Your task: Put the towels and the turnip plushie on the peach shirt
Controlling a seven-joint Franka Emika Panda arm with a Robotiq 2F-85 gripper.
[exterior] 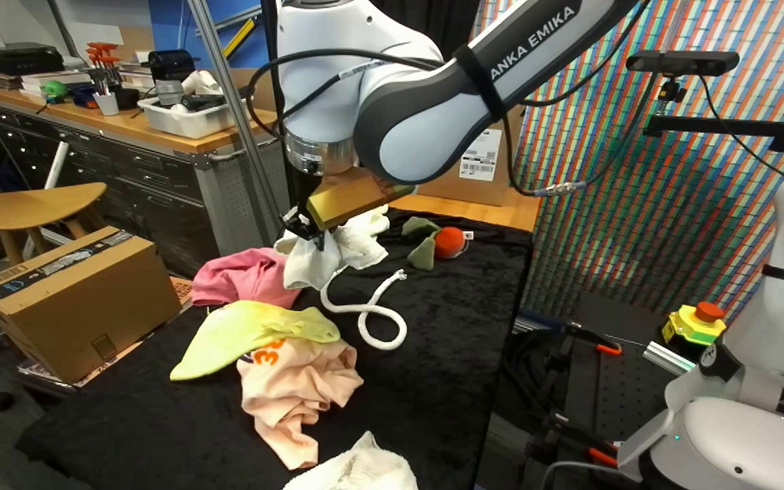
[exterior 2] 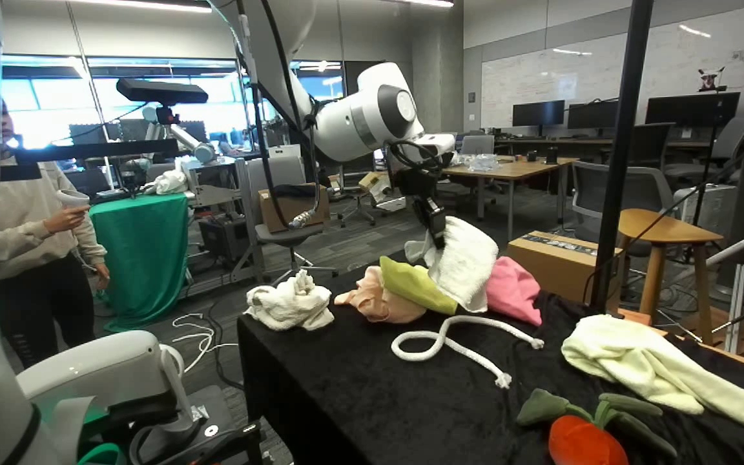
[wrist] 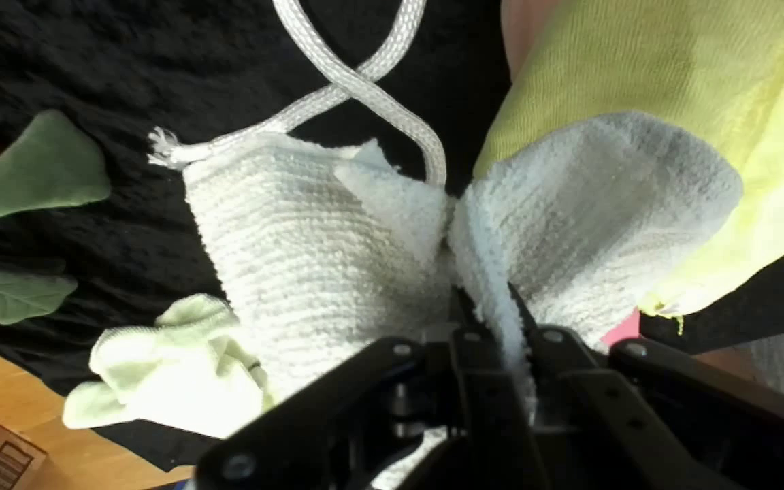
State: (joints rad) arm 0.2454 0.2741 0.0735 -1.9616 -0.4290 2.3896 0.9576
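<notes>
The wrist view is showing a fold of a white towel [wrist: 317, 265] standing between the jaws, which are pinching it; both exterior views are showing that towel hanging above the table [exterior: 443, 361], though whether its lower edge is touching anything I cannot tell. A second white towel [exterior 2: 289, 303] is sitting bunched by the table's corner — only the exterior views are catching it. The peach shirt [exterior: 300, 388] is lying crumpled in both, a yellow-green towel [exterior: 249, 333] partly covering it; the wrist view is giving mere slivers. In an exterior view the turnip plushie [exterior: 449, 243] is appearing whole, near the far edge; the wrist view is cropping it. A pale yellow towel [exterior 2: 643, 365] is stretching along an edge near the plushie.

A pink cloth [exterior: 246, 275] is lying by the edge close to a cardboard box [exterior: 79, 303]. A white rope [wrist: 354, 85] is looping between shirt and plushie — bare table is spreading from it to the long edge, and on both sides of the shirt's lower part.
</notes>
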